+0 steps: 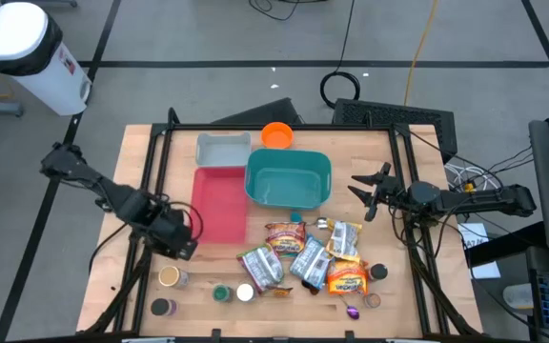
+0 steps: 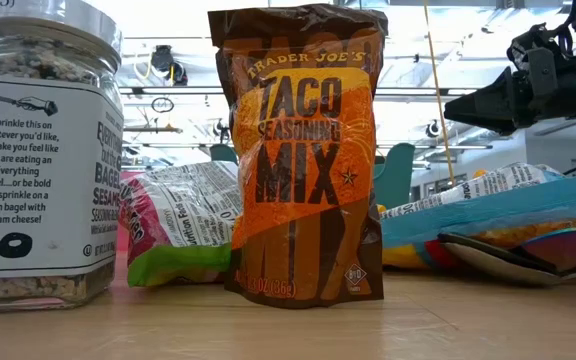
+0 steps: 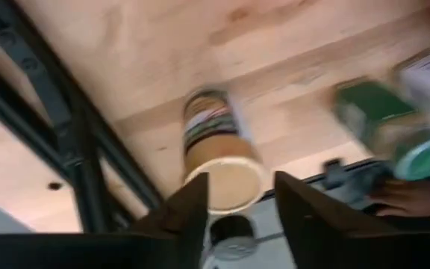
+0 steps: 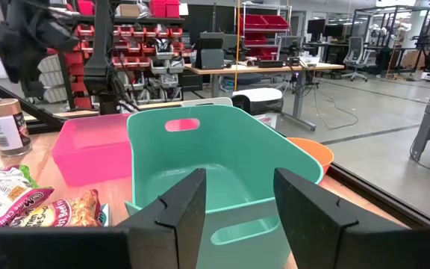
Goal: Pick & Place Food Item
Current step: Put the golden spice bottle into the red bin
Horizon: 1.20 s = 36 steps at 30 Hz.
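Observation:
Several food packets (image 1: 303, 259) lie at the front centre of the table, and an orange taco seasoning packet (image 2: 303, 160) stands upright in the low view. A tan-lidded jar (image 1: 169, 276) stands on its base near the front left; it also shows in the left wrist view (image 3: 219, 149). My left gripper (image 1: 187, 250) is open just above and behind this jar, and its fingers (image 3: 241, 187) frame the jar's lid without touching it. My right gripper (image 1: 360, 193) is open and empty to the right of the teal bin (image 1: 289, 179), pointing at it (image 4: 241, 183).
A pink bin (image 1: 219, 203), a grey tray (image 1: 223, 148) and an orange bowl (image 1: 276, 134) stand behind the packets. Small jars (image 1: 220, 293) stand along the front edge, with a dark-lidded one (image 1: 163, 307) at the left. Black frame rails (image 1: 155, 171) run along both sides of the table.

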Tool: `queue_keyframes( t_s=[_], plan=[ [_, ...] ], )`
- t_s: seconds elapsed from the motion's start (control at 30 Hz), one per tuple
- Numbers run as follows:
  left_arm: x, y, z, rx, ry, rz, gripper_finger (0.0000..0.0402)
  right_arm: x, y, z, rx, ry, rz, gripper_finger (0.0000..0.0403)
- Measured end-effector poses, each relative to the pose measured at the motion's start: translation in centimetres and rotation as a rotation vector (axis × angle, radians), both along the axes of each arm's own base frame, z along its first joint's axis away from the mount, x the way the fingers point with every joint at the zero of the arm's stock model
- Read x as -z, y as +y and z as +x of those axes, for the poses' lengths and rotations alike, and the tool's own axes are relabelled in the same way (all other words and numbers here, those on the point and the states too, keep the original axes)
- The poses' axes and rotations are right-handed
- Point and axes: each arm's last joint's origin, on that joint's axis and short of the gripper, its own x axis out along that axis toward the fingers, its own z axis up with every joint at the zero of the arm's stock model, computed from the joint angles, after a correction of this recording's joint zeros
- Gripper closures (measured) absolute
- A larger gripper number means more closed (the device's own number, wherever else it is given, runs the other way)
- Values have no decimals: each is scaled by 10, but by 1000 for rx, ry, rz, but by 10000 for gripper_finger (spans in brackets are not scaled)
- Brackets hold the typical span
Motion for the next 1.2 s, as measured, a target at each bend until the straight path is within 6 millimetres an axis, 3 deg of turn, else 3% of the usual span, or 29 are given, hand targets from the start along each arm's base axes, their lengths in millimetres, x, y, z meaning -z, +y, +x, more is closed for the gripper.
queue_keyframes(
  t_s=[0.23, 0.5, 0.8, 1.2],
  plan=[
    [-4, -19, -21, -44, -64, 95, 108, 0, 0, 0, 0, 0, 0, 252],
    [2, -50, -29, -112, -143, 137, 40, 0, 0, 0, 0, -1, 0, 252],
    [31, -73, -18, 46, -74, 260, 19, 0, 0, 0, 0, 0, 0, 252],
    [44, -82, -12, 97, -38, 278, 47, 0, 0, 0, 0, -1, 0, 252]
  ],
)
